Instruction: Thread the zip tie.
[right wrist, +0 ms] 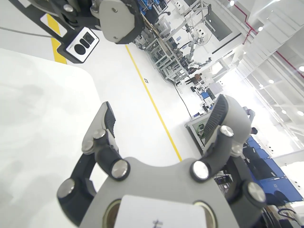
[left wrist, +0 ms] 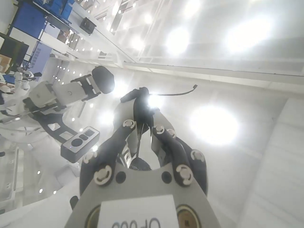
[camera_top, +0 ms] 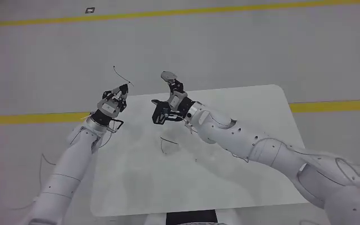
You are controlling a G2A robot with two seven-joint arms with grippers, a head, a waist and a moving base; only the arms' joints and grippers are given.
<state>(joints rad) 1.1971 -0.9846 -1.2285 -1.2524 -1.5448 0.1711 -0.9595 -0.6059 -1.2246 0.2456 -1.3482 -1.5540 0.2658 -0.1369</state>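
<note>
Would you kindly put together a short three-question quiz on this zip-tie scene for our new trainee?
1. True or false: the right gripper is shut on the zip tie.
2. Multiple choice: which gripper holds the zip tie? A) the left gripper; B) the right gripper; C) neither.
3. Short answer: has the zip tie been threaded into a loop yet?

Key:
1. False. Its jaws stand wide open with nothing between them.
2. A.
3. No. It sticks out past the left gripper's fingertips as one free strand.
</note>
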